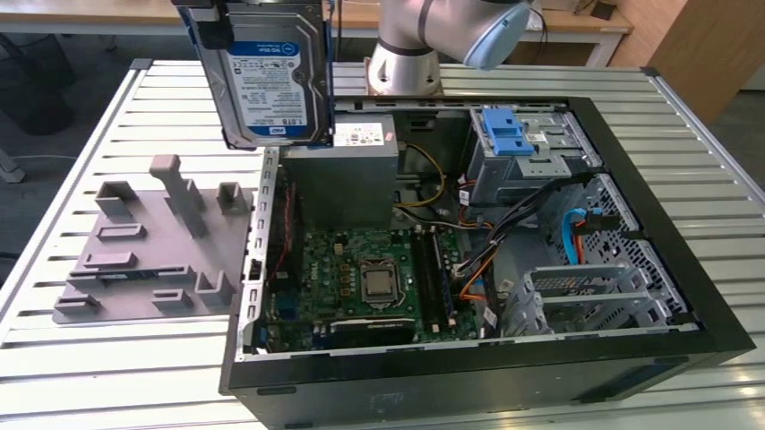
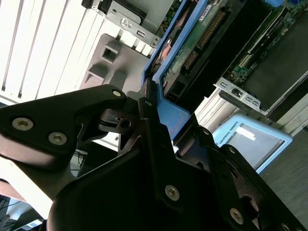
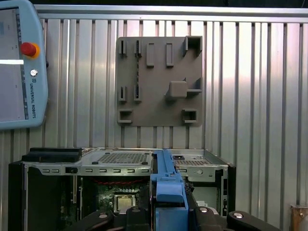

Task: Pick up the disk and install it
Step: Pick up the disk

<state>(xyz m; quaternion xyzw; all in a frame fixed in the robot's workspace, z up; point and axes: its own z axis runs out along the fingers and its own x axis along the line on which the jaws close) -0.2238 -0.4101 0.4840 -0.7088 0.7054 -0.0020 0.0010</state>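
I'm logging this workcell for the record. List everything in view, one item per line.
disk: one, dark with blue-and-white label and blue rails, held up at the exterior view's top left
computer case: one, black, lying open on the table
motherboard: one, green, inside the case
power supply box: one, grey, inside the case
latch: one, blue, on the drive cage inside the case
fixture plate: one, grey, on the table, at the exterior view's left of the case
teach pendant: one, pale blue with a red button, on the table
table: one, slatted metal
arm: one, silver-grey, behind the case
hand: one, black, shut on the disk's blue rail
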